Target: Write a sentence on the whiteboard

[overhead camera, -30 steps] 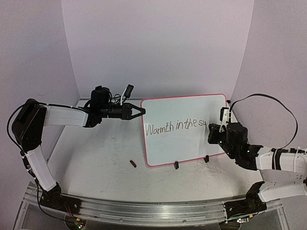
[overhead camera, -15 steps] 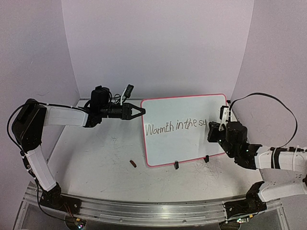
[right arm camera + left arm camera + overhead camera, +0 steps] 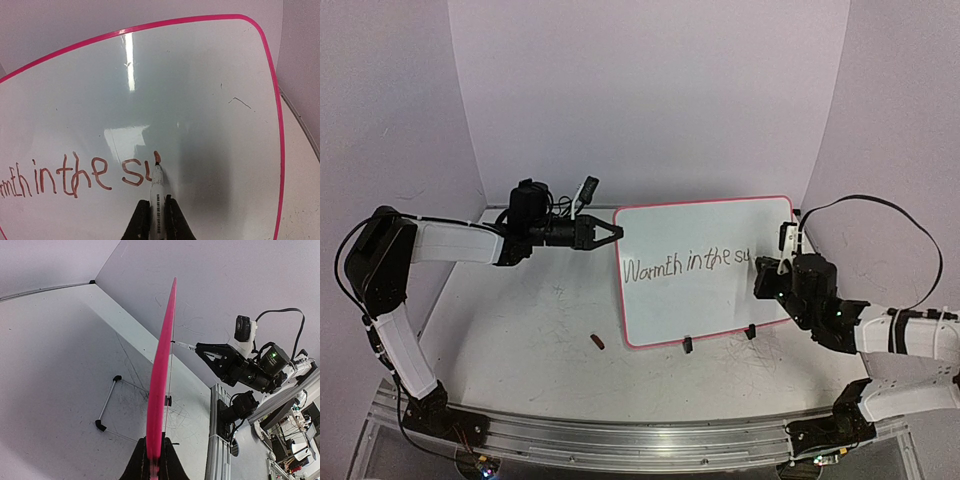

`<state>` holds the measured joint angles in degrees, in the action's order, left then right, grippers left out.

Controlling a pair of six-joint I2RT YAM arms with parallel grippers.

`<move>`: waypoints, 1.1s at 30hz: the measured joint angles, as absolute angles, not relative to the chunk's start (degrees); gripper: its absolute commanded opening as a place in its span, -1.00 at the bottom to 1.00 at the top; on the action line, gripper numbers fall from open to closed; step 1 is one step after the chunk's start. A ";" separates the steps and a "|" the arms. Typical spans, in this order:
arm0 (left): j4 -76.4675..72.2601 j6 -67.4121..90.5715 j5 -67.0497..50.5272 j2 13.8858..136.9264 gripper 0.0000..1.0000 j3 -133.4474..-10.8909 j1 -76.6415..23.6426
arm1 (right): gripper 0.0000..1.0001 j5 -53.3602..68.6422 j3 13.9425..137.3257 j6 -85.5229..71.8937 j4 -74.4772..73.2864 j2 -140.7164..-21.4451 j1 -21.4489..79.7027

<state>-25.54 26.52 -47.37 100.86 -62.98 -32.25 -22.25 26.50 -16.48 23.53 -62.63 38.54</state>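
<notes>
Left end effector (image 3: 153, 460): pinching whiteboard (image 3: 715, 305) edge; a slip could topple it
Right end effector (image 3: 156, 214): clamped on marker (image 3: 157, 184); overpressing may skew strokes

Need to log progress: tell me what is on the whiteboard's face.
The whiteboard carries handwriting across its middle: "Warmth in the su". The marker in the right gripper has its tip at the last letter, hiding any stroke beneath it. Elsewhere it shows glare, a shadow and a few small stray marks.

Bright, even light; glare streak on whiteboard (image 3: 129, 60)
</notes>
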 measured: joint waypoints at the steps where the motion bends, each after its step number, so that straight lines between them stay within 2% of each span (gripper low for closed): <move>1: -25.54 26.52 -47.37 100.86 -1.00 -62.98 -32.25 | -1.00 -22.09 26.44 -16.72 23.05 -62.40 38.54; 16: -25.52 26.57 -47.37 100.86 -1.00 -62.98 -32.25 | -1.00 -21.60 25.71 -19.57 20.21 -61.20 38.54; 24: -25.54 26.52 -47.40 100.86 -1.00 -62.98 -32.25 | -1.00 -21.45 25.70 -18.81 18.74 -56.11 38.50; 33: -25.54 26.50 -47.40 100.84 -1.00 -62.98 -32.25 | -1.00 -20.90 26.46 -16.33 20.99 -60.33 37.48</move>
<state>-25.54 26.50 -47.40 100.84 -62.98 -32.25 -20.90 26.46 -16.33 20.99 -60.33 37.48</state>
